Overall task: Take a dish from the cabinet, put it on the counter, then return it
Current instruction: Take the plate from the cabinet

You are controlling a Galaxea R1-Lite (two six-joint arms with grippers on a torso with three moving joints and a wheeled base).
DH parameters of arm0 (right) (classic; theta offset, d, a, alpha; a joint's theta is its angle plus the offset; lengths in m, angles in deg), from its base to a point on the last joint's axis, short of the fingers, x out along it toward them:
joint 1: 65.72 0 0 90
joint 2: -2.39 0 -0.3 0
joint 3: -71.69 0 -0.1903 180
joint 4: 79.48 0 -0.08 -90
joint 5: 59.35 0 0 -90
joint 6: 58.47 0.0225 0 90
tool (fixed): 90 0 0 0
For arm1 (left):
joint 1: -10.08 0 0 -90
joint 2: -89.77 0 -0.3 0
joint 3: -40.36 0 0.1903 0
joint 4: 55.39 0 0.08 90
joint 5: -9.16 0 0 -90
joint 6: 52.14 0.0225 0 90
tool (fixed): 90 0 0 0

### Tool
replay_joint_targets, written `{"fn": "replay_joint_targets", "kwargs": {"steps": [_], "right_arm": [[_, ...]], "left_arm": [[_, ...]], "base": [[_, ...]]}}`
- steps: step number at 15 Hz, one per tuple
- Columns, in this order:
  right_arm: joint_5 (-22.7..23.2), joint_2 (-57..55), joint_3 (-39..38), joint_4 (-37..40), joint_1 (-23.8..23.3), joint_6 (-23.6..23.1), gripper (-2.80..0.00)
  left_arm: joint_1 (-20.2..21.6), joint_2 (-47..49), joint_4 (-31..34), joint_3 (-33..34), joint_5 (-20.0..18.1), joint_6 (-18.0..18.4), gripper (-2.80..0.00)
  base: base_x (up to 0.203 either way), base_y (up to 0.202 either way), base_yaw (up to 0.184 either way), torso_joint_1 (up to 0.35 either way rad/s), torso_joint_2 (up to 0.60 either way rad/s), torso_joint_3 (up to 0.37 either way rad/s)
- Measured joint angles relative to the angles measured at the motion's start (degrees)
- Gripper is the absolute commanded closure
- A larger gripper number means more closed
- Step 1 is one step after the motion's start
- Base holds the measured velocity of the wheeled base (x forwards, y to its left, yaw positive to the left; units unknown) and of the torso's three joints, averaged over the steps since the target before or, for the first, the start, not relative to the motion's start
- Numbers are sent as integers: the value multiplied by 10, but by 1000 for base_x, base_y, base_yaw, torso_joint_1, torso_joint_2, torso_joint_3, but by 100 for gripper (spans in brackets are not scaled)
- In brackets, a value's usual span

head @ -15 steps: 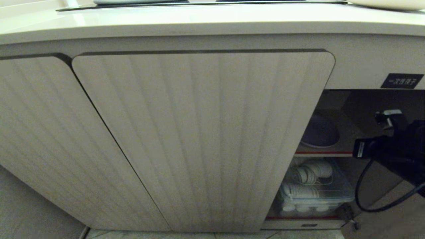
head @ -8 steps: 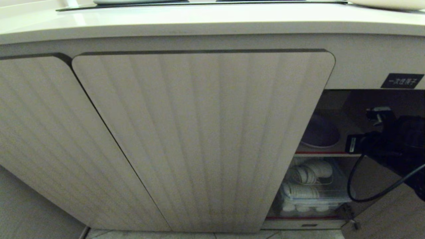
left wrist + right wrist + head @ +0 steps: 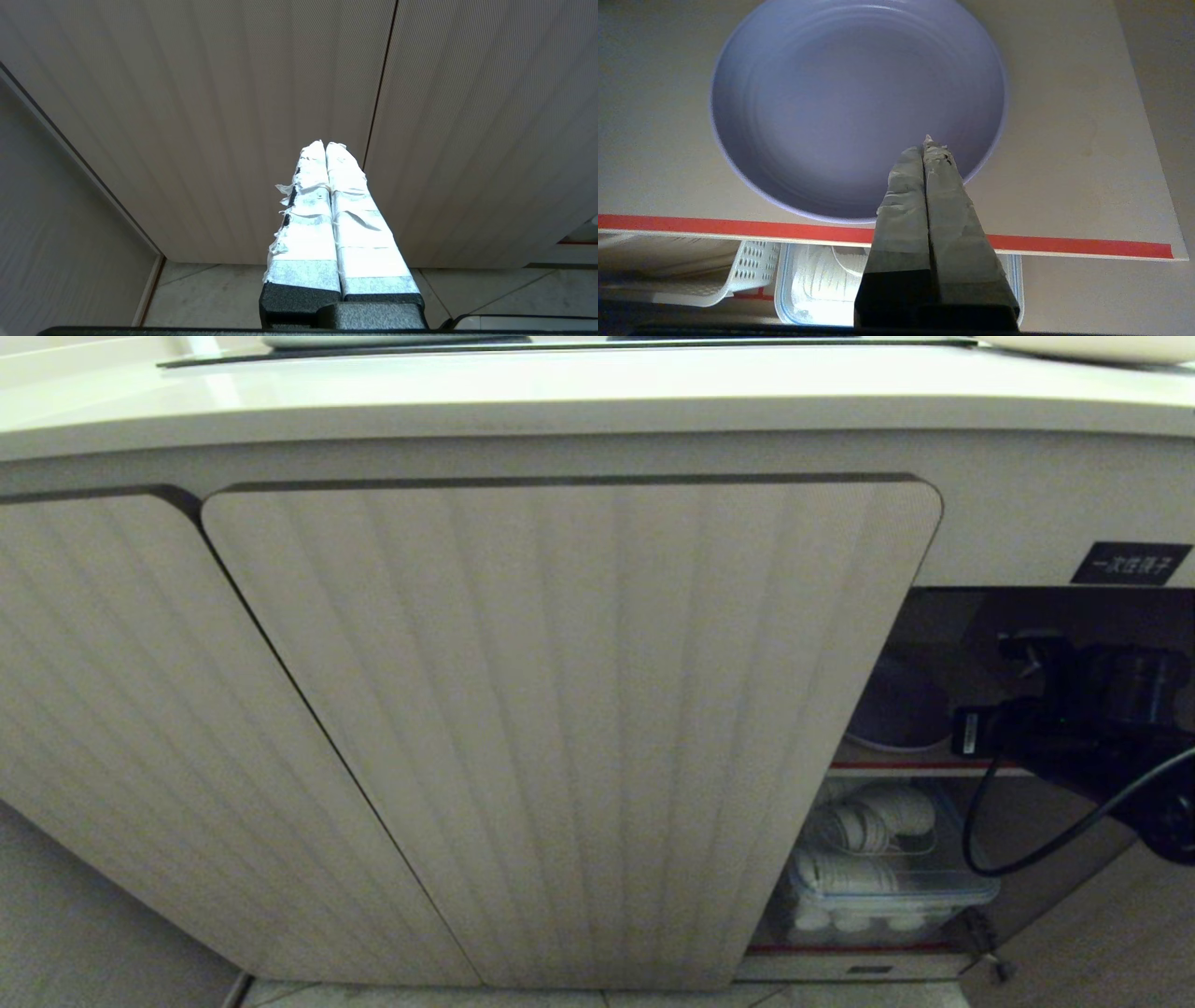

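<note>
We see the dish [image 3: 857, 107] lying flat on the cabinet's [image 3: 560, 709] inner shelf [image 3: 1087, 140], just behind the shelf's red front edge. The right gripper [image 3: 927, 140] hangs over the dish's near rim with its fingers pressed together, holding nothing — we cannot tell whether the tips touch the dish. Below the shelf stands a clear box [image 3: 887, 887] of white ware beside a white basket [image 3: 719, 275]. The left gripper [image 3: 325, 145], fingers together and empty, is parked low before the shut doors. The counter [image 3: 597, 392] runs above.
</note>
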Motion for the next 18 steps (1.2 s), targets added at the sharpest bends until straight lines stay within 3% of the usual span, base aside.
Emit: {"fn": "replay_joint_targets", "kwargs": {"steps": [18], "right_arm": [[0,-17,117,167,-5,3,0]], "left_arm": [[0,0,0,0,0,0,0]], "base": [[0,0,0,0,0,0]]}}
